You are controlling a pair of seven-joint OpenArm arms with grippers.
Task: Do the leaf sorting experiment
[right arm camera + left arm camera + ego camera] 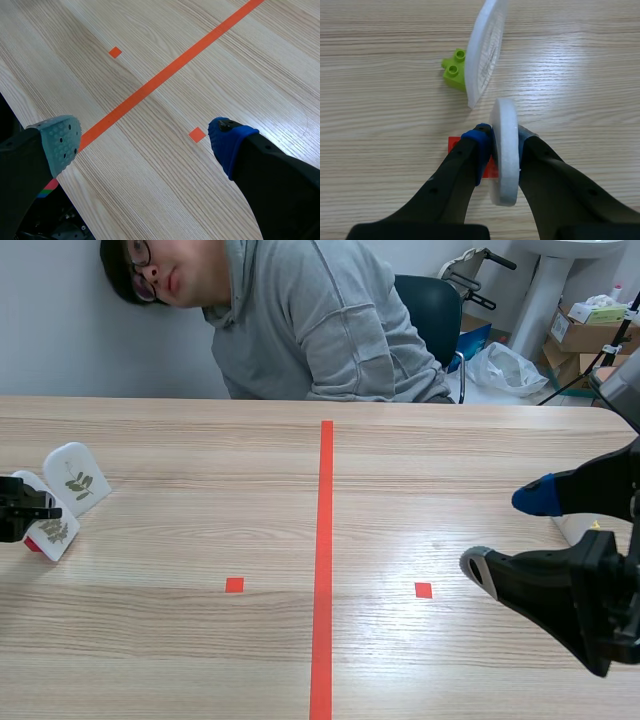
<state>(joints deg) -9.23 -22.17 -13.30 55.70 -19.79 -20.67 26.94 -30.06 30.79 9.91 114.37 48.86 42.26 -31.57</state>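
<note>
Two white leaf cards stand at the table's far left. The nearer card [52,532] [504,155] sits on a red brick [454,145], and my left gripper [38,512] [503,142] is shut on its edge, one pad on each face. Just ahead of it the second card [76,478] [485,50] stands tilted in a lime green brick [453,73]. My right gripper [505,533] [142,142] hangs open over the table's right half, above an orange square mark, with nothing between its fingers.
A person in a grey sweatshirt [300,330] leans at the far edge of the table. The orange tape line [324,570] runs down the middle, with a square mark on each side. Cardboard boxes [585,335] stand beyond the table at the back right.
</note>
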